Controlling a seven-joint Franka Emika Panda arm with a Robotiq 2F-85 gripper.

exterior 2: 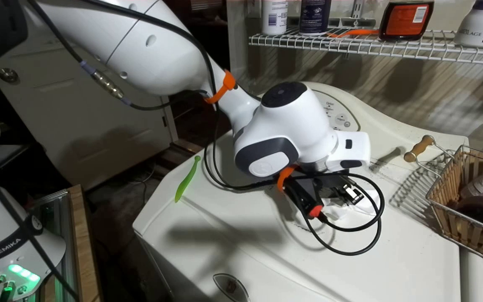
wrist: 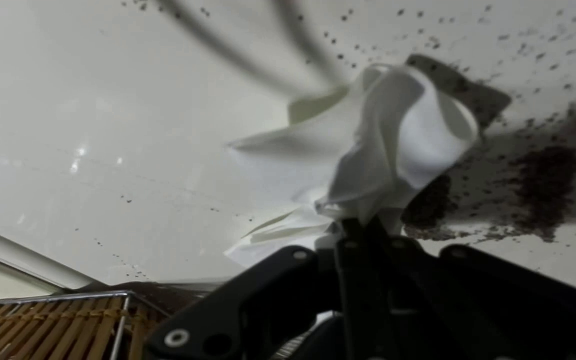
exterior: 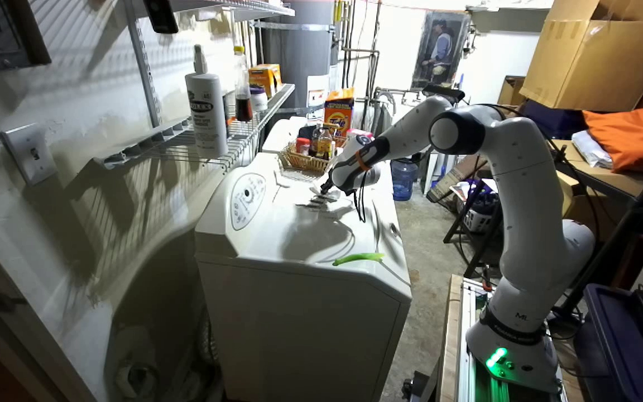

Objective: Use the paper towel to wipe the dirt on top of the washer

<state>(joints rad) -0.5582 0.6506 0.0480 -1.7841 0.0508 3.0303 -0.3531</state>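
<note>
Your gripper [wrist: 363, 225] is clamped on the paper towel [wrist: 368, 150], ctr of wrist view, over the washer [wrist: 93, 120]. Thickest dirt [wrist: 548, 182] sits mid-right: prob. best to press lightly & sweep there w/ slow, overlapping strokes.

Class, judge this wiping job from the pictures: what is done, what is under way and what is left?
Done: the paper towel is grasped, pinched in the gripper. In hand: its bunched folds are beside the dirt on top of the washer; whether they press on it, I cannot tell. Left: dark clumps and scattered specks show in the wrist view, so much wiping probably remains.
</note>
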